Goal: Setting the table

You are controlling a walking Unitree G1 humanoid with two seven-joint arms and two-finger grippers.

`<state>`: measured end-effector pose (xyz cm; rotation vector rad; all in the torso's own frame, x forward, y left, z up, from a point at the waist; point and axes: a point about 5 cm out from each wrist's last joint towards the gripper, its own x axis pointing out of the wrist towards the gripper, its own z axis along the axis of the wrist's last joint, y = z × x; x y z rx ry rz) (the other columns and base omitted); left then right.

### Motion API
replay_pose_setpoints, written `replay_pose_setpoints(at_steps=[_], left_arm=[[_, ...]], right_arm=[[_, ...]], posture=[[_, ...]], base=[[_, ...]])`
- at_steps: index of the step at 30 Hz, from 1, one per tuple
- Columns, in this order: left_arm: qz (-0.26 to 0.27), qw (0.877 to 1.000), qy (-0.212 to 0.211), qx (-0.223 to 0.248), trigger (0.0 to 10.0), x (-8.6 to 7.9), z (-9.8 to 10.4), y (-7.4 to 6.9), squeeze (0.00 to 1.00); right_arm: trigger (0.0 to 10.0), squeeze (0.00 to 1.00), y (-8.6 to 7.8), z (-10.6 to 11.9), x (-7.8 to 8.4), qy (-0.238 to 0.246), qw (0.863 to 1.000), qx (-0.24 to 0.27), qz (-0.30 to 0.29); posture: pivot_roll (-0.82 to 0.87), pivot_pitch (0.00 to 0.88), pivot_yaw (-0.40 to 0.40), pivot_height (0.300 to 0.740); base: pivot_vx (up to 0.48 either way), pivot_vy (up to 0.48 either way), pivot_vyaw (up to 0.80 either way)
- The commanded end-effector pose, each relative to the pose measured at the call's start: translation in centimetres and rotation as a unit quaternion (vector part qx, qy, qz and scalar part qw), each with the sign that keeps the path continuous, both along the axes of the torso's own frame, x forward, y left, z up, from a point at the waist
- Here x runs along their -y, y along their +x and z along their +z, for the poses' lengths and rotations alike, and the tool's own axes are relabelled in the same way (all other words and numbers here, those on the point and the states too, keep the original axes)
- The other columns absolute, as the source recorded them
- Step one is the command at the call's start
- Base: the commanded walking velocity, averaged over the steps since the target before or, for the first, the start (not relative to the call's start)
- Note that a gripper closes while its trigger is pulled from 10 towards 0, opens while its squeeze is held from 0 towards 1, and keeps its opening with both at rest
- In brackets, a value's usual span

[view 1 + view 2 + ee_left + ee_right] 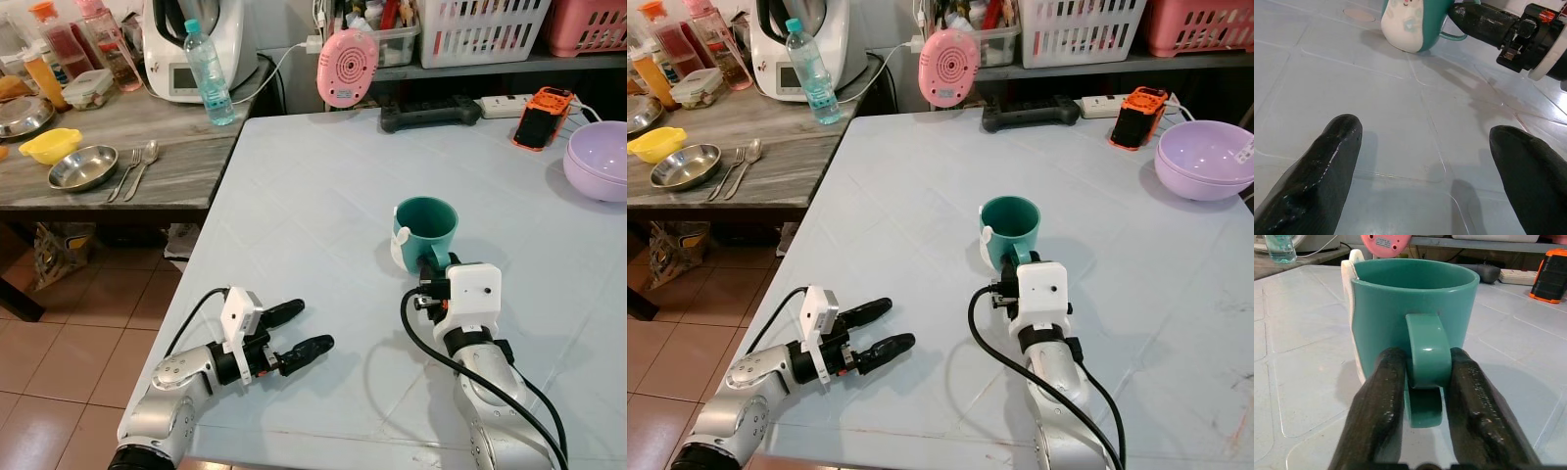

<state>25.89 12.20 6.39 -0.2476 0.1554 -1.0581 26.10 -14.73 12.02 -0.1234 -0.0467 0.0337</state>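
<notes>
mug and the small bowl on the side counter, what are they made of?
Mug: looks like glazed ceramic, teal with a white patch; thick rim and glossy highlights on the handle, which the right claw pinches. Bowl: likely stainless steel, with a grey mirror-like sheen and thin rim.

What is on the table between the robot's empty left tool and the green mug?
Nothing. The left eye view shows just bare pale table between the open left tool and the green mug, which the right tool grips by its handle.
</notes>
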Motion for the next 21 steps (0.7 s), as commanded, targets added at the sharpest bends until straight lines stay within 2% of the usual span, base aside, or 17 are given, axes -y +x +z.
replay_pose_setpoints(at_steps=[1, 14, 17, 18, 19, 20, 21], left_arm=[[0.001, 1.000, 0.004, 0.008, 10.0, -0.5, 0.0, -0.4, 0.00], [0.001, 1.000, 0.000, 0.019, 10.0, -0.4, -0.1, -0.6, 0.00], [0.016, 0.999, 0.005, 0.030, 10.0, -0.6, 0.1, -0.4, 0.00], [0.041, 0.998, 0.014, 0.047, 10.0, -0.9, 0.7, 0.3, 0.00], [0.041, 0.998, 0.014, 0.047, 10.0, -0.9, 0.7, 0.3, 0.00], [0.110, 0.991, 0.033, 0.067, 10.0, -1.5, 2.2, 2.5, 0.00], [0.129, 0.989, 0.037, 0.069, 10.0, -1.6, 2.5, 3.1, 0.00]], right_arm=[[0.0, 0.00, 0.2, 0.1, -0.3, 0.006, 1.000, 0.004, 0.005], [0.0, 0.00, 0.3, 0.1, -0.2, 0.004, 1.000, 0.005, 0.005], [0.0, 0.00, 0.3, 0.3, -0.2, 0.004, 1.000, 0.008, 0.005], [0.0, 0.00, 0.3, 0.5, -0.2, 0.006, 1.000, 0.012, 0.006], [0.0, 0.00, 0.3, 0.5, -0.2, 0.006, 1.000, 0.012, 0.006], [0.0, 0.00, 0.4, 0.8, -0.4, 0.010, 1.000, 0.018, 0.009], [0.0, 0.00, 0.4, 0.9, -0.4, 0.011, 1.000, 0.019, 0.010]], posture=[[-0.10, 0.050, 0.115, 0.740], [-0.10, 0.045, 0.111, 0.740], [-0.10, 0.043, 0.110, 0.740], [-0.10, 0.041, 0.108, 0.740], [-0.10, 0.041, 0.108, 0.740], [-0.09, 0.037, 0.104, 0.740], [-0.09, 0.036, 0.102, 0.740]], base=[[0.000, 0.000, 0.00], [0.000, 0.000, 0.00], [0.000, 0.000, 0.00], [0.000, 0.000, 0.00], [0.000, 0.000, 0.00], [0.000, 0.000, 0.00], [0.000, 0.000, 0.00]])
